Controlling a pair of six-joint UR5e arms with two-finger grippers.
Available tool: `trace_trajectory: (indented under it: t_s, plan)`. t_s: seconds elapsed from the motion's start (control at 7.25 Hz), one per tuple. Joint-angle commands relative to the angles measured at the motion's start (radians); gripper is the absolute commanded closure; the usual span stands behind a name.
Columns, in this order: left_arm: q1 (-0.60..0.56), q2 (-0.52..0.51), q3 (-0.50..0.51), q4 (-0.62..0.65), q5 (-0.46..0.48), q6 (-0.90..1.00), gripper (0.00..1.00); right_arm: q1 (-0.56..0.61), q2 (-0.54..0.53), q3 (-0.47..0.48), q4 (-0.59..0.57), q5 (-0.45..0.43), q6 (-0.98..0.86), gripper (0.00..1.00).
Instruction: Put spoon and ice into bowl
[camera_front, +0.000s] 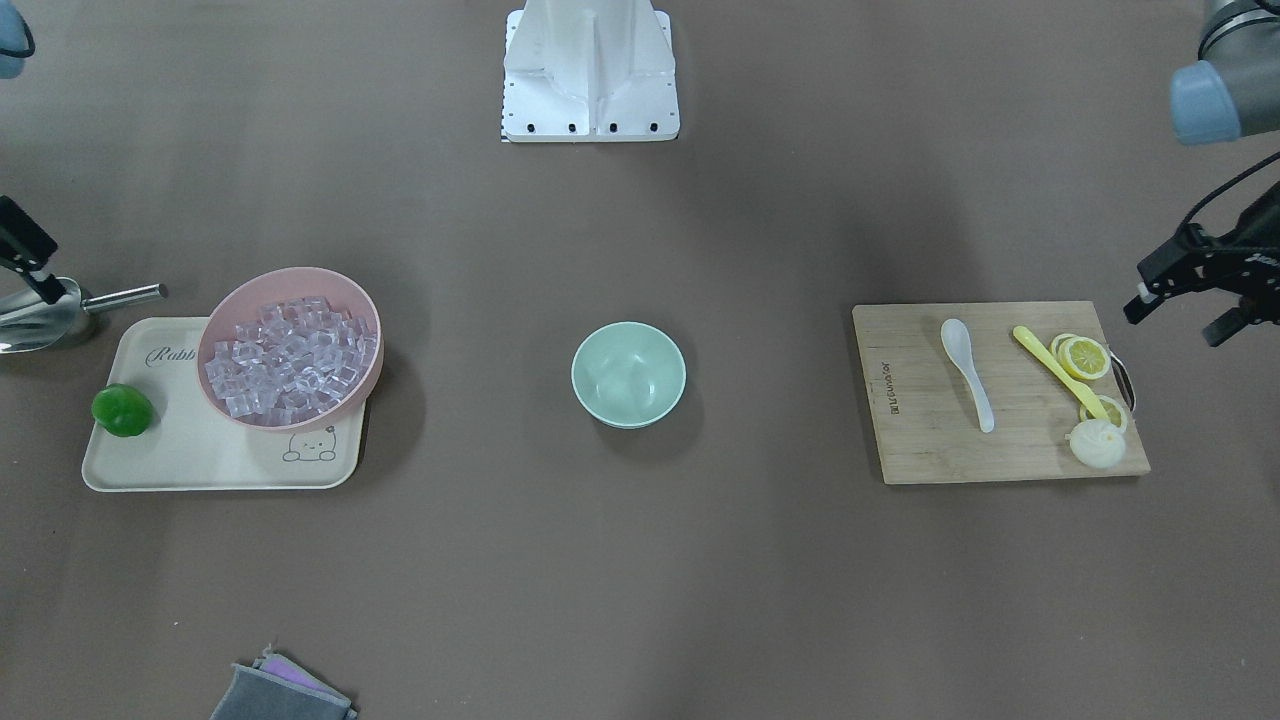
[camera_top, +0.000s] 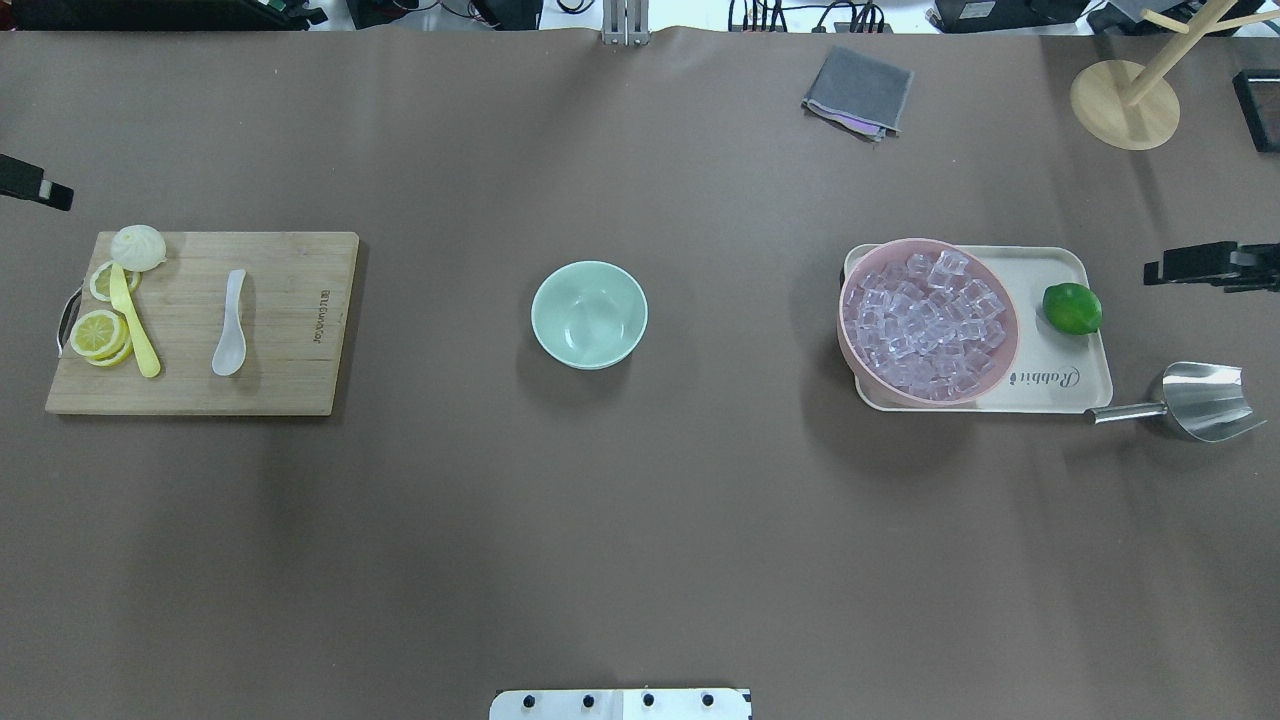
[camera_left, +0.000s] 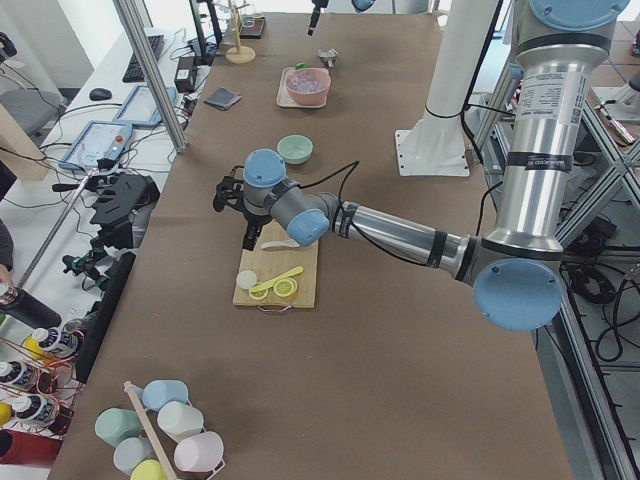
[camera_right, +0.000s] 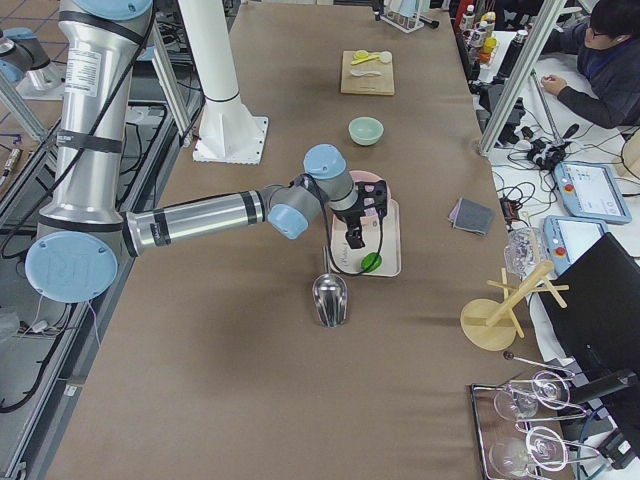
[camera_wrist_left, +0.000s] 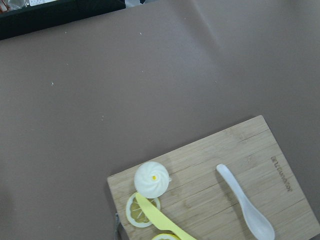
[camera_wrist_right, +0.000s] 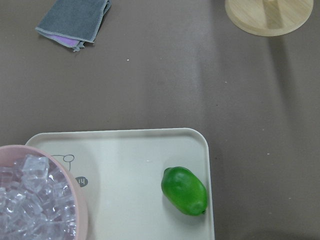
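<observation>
The white spoon (camera_front: 966, 368) lies on a wooden cutting board (camera_front: 920, 430); it also shows in the overhead view (camera_top: 230, 330) and the left wrist view (camera_wrist_left: 245, 205). The mint-green bowl (camera_front: 628, 375) stands empty at mid-table (camera_top: 588, 315). Many clear ice cubes (camera_front: 290, 355) fill a pink bowl (camera_front: 300, 275) on a cream tray (camera_front: 200, 450). My left gripper (camera_front: 1172, 322) hovers off the board's outer end and looks open and empty. My right gripper (camera_top: 1155, 265) hovers beyond the tray's outer end, above the metal scoop, and looks open and empty.
A yellow knife (camera_front: 1055, 370), lemon slices (camera_front: 1085, 357) and a white bun (camera_front: 1097, 443) share the board. A lime (camera_top: 1072, 308) sits on the tray. A metal scoop (camera_top: 1200, 400) lies beside the tray. A grey cloth (camera_top: 858, 90) and a wooden stand (camera_top: 1125, 105) are at the far side.
</observation>
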Motion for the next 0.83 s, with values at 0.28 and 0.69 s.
trace_trajectory:
  t_s: [0.28,0.69]
  plan:
    - [0.225,-0.053,0.062,-0.041,0.259,-0.238,0.03,-0.163,0.212,0.06,-0.37,-0.181,0.111,0.0]
    - [0.299,-0.073,0.129,-0.102,0.361,-0.343,0.17,-0.178,0.216,0.062,-0.369,-0.203,0.126,0.0]
